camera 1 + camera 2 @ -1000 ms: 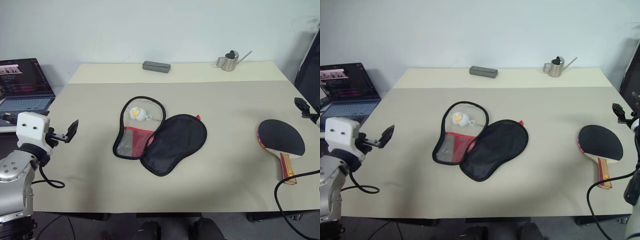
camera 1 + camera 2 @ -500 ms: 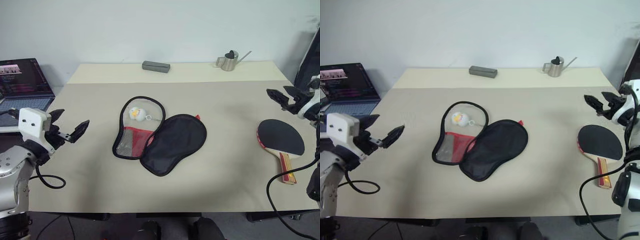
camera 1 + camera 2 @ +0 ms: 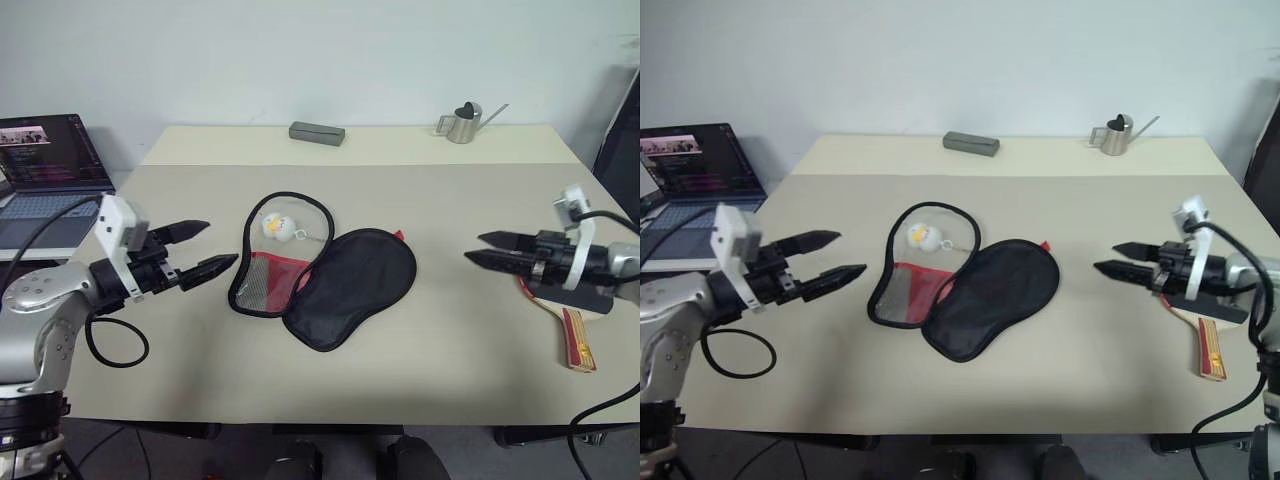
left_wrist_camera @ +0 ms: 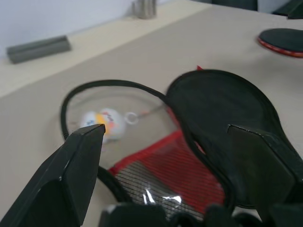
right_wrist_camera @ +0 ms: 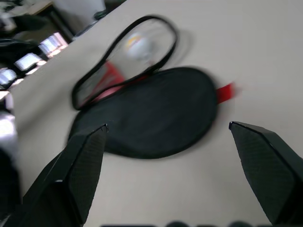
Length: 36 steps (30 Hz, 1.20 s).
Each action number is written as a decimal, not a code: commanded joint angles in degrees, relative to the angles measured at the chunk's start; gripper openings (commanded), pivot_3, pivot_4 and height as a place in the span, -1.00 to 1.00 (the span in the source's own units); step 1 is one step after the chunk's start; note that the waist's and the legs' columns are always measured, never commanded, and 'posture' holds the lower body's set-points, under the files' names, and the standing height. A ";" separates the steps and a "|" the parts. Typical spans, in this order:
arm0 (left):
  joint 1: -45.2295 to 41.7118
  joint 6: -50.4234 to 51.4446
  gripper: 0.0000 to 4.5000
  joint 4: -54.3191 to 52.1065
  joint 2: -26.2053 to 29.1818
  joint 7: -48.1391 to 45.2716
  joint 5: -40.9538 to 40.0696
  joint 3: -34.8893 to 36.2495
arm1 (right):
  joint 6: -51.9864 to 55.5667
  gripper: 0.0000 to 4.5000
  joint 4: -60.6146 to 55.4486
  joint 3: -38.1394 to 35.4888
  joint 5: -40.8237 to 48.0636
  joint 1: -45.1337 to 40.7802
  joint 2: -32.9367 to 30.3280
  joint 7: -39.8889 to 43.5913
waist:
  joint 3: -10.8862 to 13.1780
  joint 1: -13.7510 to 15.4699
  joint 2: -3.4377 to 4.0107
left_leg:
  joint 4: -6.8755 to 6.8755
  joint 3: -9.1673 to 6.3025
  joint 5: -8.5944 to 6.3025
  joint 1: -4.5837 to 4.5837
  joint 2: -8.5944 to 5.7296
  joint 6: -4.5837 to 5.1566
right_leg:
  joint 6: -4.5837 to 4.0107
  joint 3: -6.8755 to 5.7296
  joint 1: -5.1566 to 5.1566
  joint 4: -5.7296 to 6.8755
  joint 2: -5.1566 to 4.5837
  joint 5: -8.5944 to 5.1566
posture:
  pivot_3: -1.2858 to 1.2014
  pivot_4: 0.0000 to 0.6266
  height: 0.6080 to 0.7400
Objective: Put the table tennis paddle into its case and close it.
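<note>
Nothing of the task appeared to have been carried out. The case (image 3: 320, 283) was seen unzipped and spread flat at the centre of the frame on the bench (image 3: 430, 200), its ball charm (image 3: 275, 227) resting in the upper-left half. The table tennis paddle (image 3: 572, 322) was found lying at the right edge of the frame, well apart from the case, largely hidden behind the right end effector (image 3: 487, 249). That end effector was held released and empty above the bench, pointing toward the case. The left end effector (image 3: 203, 250) was likewise released and empty, just left of the case. The paddle remained to be grasped, placed inside, and the case folded and zipped.
</note>
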 commanded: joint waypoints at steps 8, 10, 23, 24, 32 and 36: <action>-5.17 -1.22 1.00 0.37 0.14 -4.94 1.16 -5.49 | 25.03 1.00 -11.25 -0.82 9.91 1.13 9.87 -16.50 | 0.01 0.08 -0.02 | 0.00 -0.11 0.00 -0.05 -0.01 0.00 | 0.00 -0.07 -0.01 -0.01 0.00 0.00 | 0.03 -0.52 1.00; -5.66 -1.14 1.00 0.39 0.39 -5.74 1.19 -6.01 | 27.07 1.00 -11.36 -0.96 10.42 0.40 12.62 -18.62 | 0.01 0.03 -0.02 | 0.00 -0.10 0.00 -0.04 -0.01 0.00 | 0.00 -0.06 -0.02 0.01 0.00 0.00 | 0.03 -0.52 1.00; -4.17 0.23 1.00 -2.16 0.34 -5.77 0.45 -5.29 | 26.13 1.00 -2.58 4.02 5.76 -1.55 22.26 -26.55 | 0.01 0.04 -0.03 | -0.01 -0.12 0.01 -0.03 -0.04 0.00 | 0.00 -0.05 -0.05 0.04 0.01 0.00 | 0.03 -0.52 1.00; -3.87 0.30 1.00 -2.44 0.34 -5.65 0.39 -5.13 | 25.53 1.00 -1.68 4.38 5.21 -1.50 22.37 -26.89 | 0.01 0.05 -0.03 | -0.01 -0.13 0.01 -0.03 -0.03 0.00 | 0.00 -0.06 -0.05 0.04 0.01 0.00 | 0.03 -0.52 1.00; -2.99 0.49 1.00 -2.55 0.29 -5.08 0.34 -5.13 | 25.44 1.00 4.32 2.06 6.22 -6.01 29.17 -28.56 | -0.07 -0.69 -0.14 | -0.02 -0.12 0.01 0.14 0.07 -0.01 | -0.09 -0.01 -0.01 0.19 0.12 0.05 | 0.03 -0.52 1.00; -3.94 0.35 1.00 -1.90 0.32 -5.12 0.61 -5.67 | 22.33 1.00 7.05 4.04 3.27 -6.78 31.21 -30.82 | -0.08 -0.72 -0.17 | -0.02 -0.15 0.02 0.12 0.07 -0.02 | -0.10 -0.01 -0.02 0.17 0.16 0.07 | 0.03 -0.52 1.00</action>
